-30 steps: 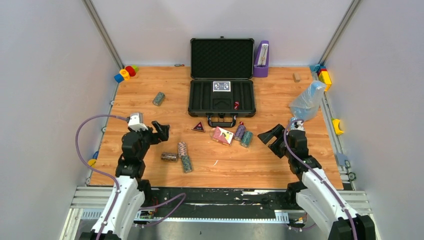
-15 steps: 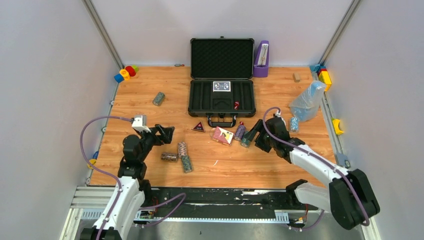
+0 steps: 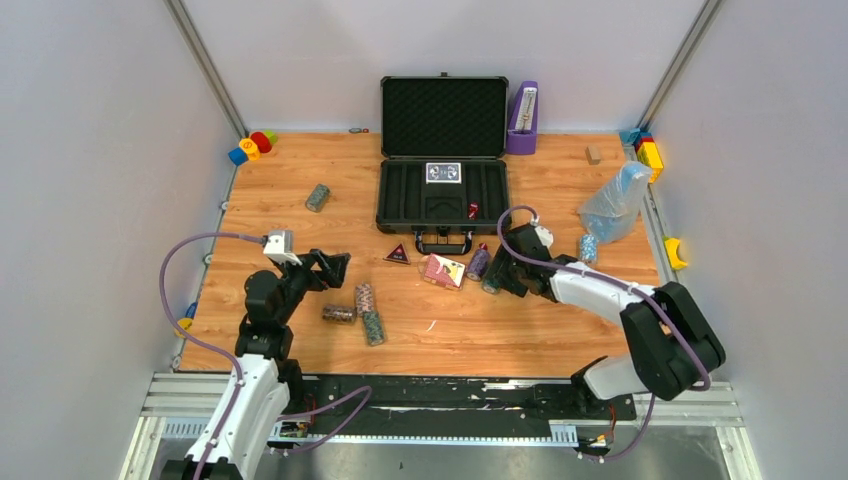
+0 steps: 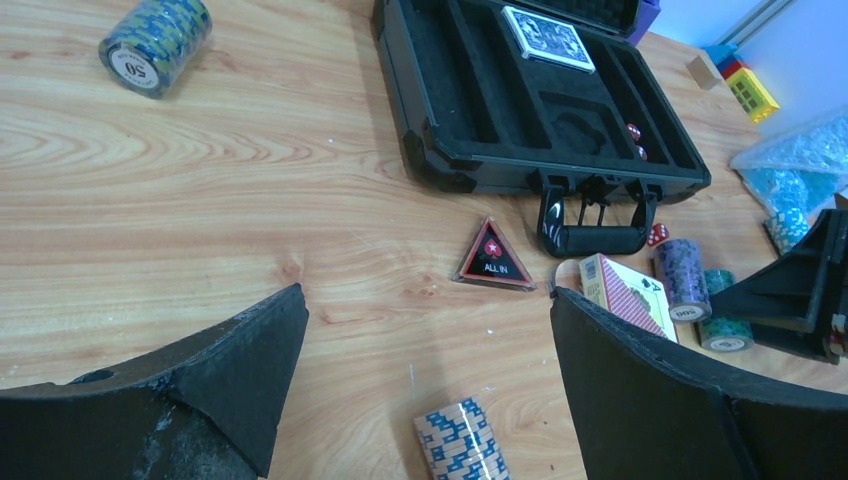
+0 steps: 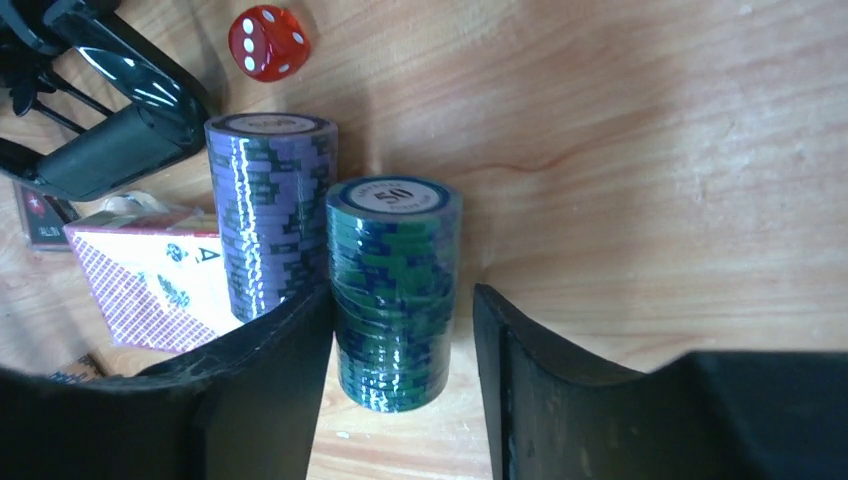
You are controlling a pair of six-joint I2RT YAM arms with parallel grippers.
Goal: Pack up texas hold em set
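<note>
**Operator:** What's in my right tool?

**Spotter:** Your right gripper [image 5: 400,300] straddles the green-and-blue roll of poker chips [image 5: 393,250], which lies on its side on the wood. One finger looks to be against the roll, and a gap shows at the other. Your jaws are around it, not clamped on it. The roll's long axis runs straight out along your fingers, so I judge you will squeeze across its width. The end cap is in view and reads "50".

**Operator:** Anything crowding it?

**Spotter:** The purple-and-green chip roll [image 5: 270,210] lies parallel, just beside it on your left and touching or nearly so. Your left finger sits by the purple roll's near end. Further left is a red-backed card box [image 5: 160,280] showing an "A". Ahead of the purple roll lies a red die [image 5: 268,42].

**Operator:** And the case?

**Spotter:** Ahead and left. First its black handle [image 5: 110,150], then the open black foam-lined hard case [image 3: 385,200] with a patterned deck [image 4: 548,38] in it.

**Operator:** The other arm?

**Spotter:** Your left gripper [image 4: 428,300] hangs wide open, holding nothing, well apart from that roll. The right arm is nearer. Ahead of the left tool lies a dark red triangle [image 4: 492,262] reading "ALL IN".
</note>
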